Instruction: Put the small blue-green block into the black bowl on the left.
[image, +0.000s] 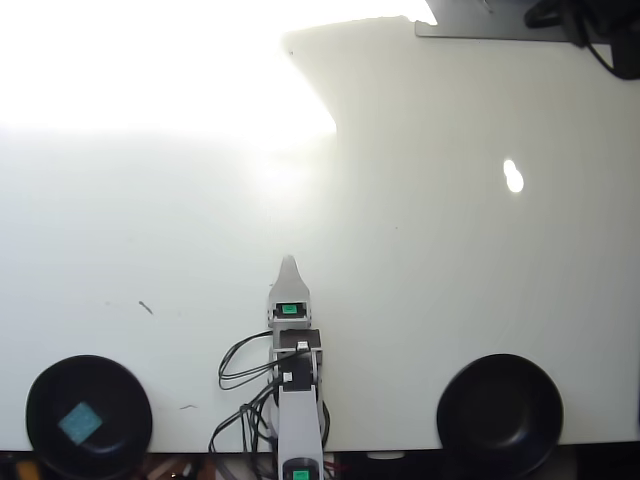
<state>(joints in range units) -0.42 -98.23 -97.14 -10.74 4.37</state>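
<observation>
The small blue-green block (79, 422) lies inside the black bowl (120, 385) at the bottom left of the overhead view. My gripper (289, 264) points up the middle of the white table, well to the right of that bowl and apart from it. It holds nothing. Only one narrow white tip shows, with the jaws one over the other, so I cannot tell whether it is open or shut.
A second black bowl (500, 412) sits at the bottom right and looks empty. Black cables (245, 365) loop beside the arm's base. Strong glare washes out the table's top left. Dark gear (590, 25) sits at the top right corner.
</observation>
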